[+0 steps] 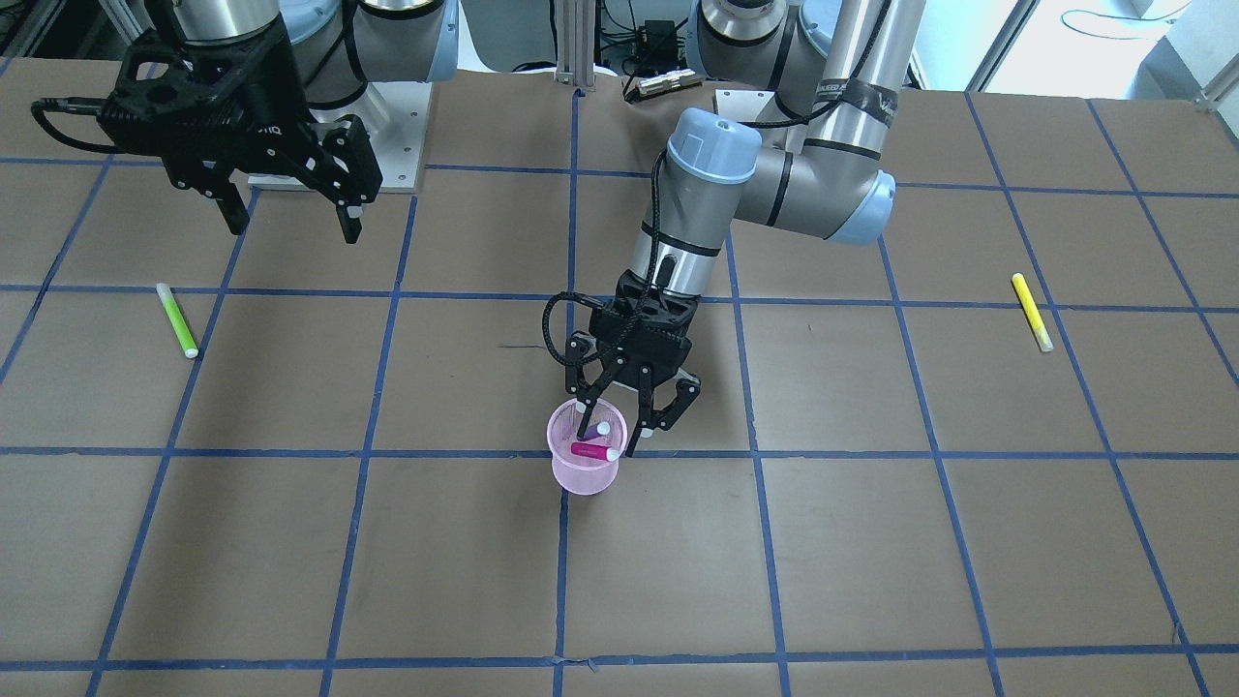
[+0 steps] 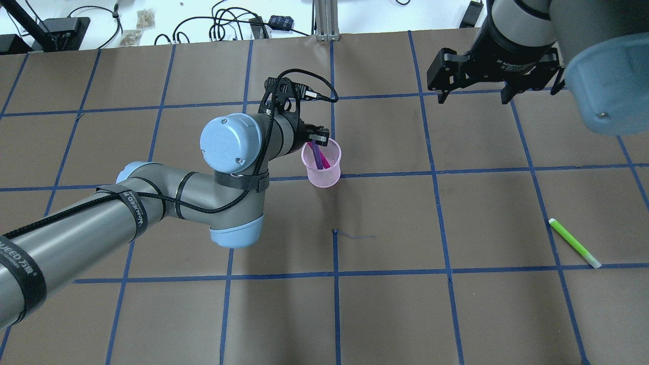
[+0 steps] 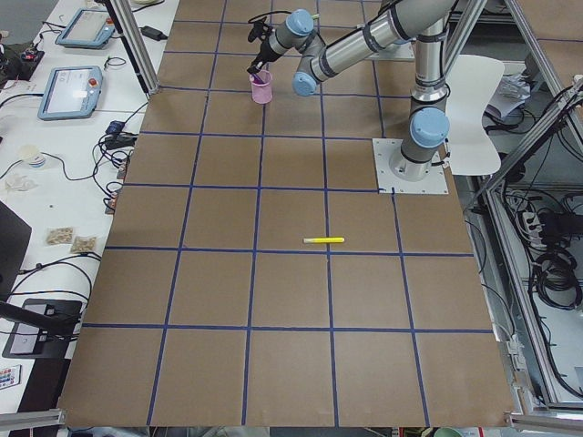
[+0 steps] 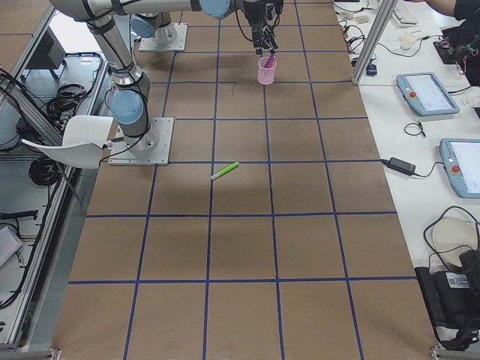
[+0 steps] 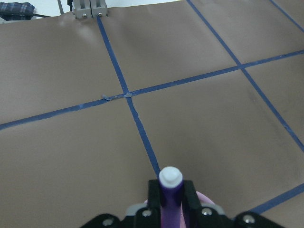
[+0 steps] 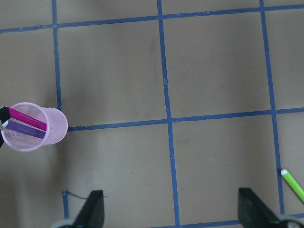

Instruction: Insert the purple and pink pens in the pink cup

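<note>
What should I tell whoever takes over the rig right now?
Left gripper: shut on the top of the purple pen, whose lower end is inside the pink cup.
Right gripper: open, empty, raised well away from the cup.
Done: the pink pen is in the cup.
Left: release the purple pen and withdraw.
The green pen and yellow pen on the table are not part of the job.

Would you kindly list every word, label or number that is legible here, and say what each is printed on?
"2F Adaptive": on the right gripper, overhead view; what follows is unreadable.
White lettering on the black strap round the left arm: too blurred to read.
Print on the pink pen: too small.
</note>
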Robot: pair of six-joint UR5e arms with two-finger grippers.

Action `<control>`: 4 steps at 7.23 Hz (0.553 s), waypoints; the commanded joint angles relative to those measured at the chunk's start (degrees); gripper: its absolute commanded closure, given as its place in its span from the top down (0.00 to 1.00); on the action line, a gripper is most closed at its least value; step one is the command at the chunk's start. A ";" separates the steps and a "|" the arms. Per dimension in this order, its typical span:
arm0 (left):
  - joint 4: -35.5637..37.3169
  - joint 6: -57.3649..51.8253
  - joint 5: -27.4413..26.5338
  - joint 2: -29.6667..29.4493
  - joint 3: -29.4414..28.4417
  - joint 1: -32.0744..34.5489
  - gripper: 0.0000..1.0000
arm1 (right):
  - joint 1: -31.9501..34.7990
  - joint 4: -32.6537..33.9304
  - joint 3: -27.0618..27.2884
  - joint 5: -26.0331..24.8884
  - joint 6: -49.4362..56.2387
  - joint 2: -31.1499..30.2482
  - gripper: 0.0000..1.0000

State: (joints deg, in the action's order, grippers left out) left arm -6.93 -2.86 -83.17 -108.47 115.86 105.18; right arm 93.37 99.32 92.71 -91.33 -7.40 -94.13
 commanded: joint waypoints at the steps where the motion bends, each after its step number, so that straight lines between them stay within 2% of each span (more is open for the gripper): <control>1: -2.73 -0.48 -0.50 0.27 -0.72 0.03 1.00 | -0.03 0.00 0.02 0.45 -0.85 0.00 1.00; 2: -3.26 -0.48 -0.50 1.40 -0.81 -0.06 1.00 | -0.03 -0.01 0.10 0.45 -0.43 0.00 1.00; 3: -7.97 -0.48 -0.50 2.72 -2.38 -0.41 1.00 | -0.03 -0.09 0.10 0.54 -0.77 0.00 1.00; 4: -19.15 -0.39 -0.76 4.13 -7.88 -0.58 1.00 | 0.05 -0.18 0.10 0.45 -0.69 -0.09 1.00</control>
State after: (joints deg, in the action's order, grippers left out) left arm -16.01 -3.32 -83.73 -105.97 112.67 104.84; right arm 93.35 99.24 92.80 -90.86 -8.05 -94.16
